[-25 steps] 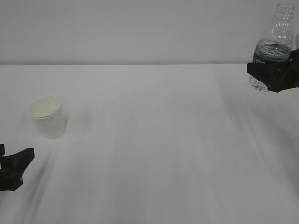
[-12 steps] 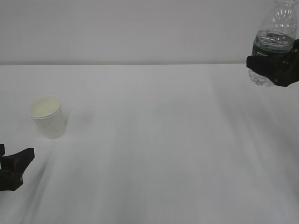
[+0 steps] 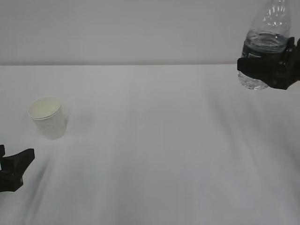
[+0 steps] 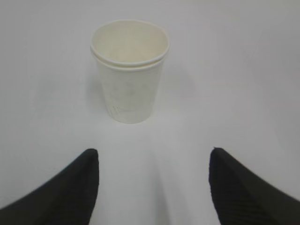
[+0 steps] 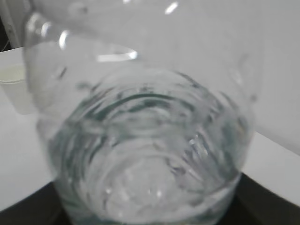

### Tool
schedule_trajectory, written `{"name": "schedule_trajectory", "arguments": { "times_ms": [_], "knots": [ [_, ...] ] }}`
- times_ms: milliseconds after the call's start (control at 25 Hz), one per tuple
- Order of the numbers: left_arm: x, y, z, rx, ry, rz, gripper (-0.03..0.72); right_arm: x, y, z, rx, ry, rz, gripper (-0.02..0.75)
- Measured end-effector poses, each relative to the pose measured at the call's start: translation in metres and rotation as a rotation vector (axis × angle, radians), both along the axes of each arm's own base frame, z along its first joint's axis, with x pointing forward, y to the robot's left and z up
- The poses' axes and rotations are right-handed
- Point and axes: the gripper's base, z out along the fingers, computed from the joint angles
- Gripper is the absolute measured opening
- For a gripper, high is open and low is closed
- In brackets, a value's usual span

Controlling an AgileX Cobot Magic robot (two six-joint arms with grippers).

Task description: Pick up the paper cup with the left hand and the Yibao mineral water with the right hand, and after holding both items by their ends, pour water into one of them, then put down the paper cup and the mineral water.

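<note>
The paper cup (image 3: 47, 117) is stood upright on the white table (image 3: 154, 150), nothing visible inside, before the spread-jawed left hand (image 3: 14, 169); the part-filled Yibao mineral water (image 3: 265, 47) is gripped aloft by the right hand (image 3: 269, 70).

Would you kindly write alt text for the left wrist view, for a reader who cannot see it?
A white paper cup stands upright and empty on a plain white table, directly ahead of the left gripper. The gripper's two black fingers are spread open in the foreground, short of the cup and not touching it.
</note>
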Motion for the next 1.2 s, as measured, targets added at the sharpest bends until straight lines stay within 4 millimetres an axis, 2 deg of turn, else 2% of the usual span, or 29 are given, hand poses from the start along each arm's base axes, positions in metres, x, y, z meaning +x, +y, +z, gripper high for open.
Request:
{"name": "schedule_trajectory", "arguments": {
  "times_ms": [280, 440, 1200],
  "knots": [
    [0.000, 0.000, 0.000, 0.000, 0.000, 0.000, 0.519, -0.003, 0.029, -0.002, -0.020, 0.007, 0.103, 0.466],
    [0.000, 0.000, 0.000, 0.000, 0.000, 0.000, 0.519, -0.004, 0.039, -0.003, -0.038, 0.011, 0.131, 0.465],
    [0.000, 0.000, 0.000, 0.000, 0.000, 0.000, 0.519, -0.001, 0.037, -0.008, -0.087, 0.032, 0.081, 0.436]
  ]
}}
